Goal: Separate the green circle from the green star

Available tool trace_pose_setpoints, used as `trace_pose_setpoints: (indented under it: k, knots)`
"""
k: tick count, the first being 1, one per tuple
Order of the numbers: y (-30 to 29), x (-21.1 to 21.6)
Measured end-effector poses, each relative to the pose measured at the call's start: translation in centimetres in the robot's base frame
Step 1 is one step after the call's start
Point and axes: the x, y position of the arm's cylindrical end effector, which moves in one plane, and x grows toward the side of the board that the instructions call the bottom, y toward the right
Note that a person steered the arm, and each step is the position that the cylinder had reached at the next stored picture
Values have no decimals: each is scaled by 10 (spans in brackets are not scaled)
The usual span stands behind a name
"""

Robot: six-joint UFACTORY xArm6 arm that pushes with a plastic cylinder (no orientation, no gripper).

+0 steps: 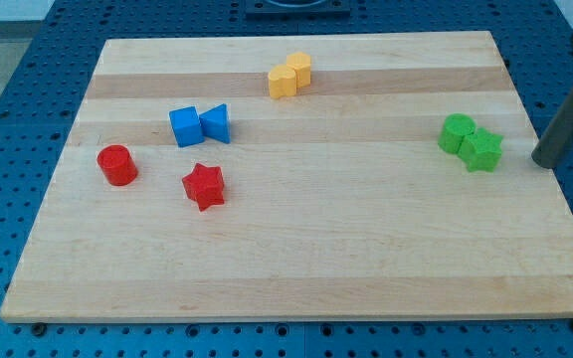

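The green circle (456, 132) and green star (482, 150) sit touching at the right of the tabletop (296, 259), circle to the left and slightly farther, star to the right and nearer. My tip (543, 162) rests just right of the star, near the tabletop's right edge, with a small gap between them.

The main risk, as I judge it: a straight push leftward from here would meet the star first and drive it into the circle, so both would slide together and stay joined. A glancing touch could also spin the star around the circle instead of parting them. The pair is close to the right edge, so a push going rightward could send a block off.

The rod points straight down, its upper part partly cut off by the view's right edge. The tool has no jaws to spread or press; it is a plain rod holding nothing.

Other blocks lie well apart to the left.
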Motion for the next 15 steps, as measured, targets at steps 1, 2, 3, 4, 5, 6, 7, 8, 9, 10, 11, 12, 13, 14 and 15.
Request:
trace_pose_setpoints:
  k: [1,2,3,4,5,6,7,8,9,10,11,12,13,14,15]
  knots:
    - [-22,0]
    - [-39,0]
    - [-41,-22]
    - [-48,-44]
    - [-49,-44]
    - [-58,-43]
    - [-75,-43]
    - [-93,-43]
    - [-116,-43]
    - [-138,-43]
    - [-157,-43]
    - [-174,-43]
    - [-191,-43]
    - [-206,-43]
    - [-219,-43]
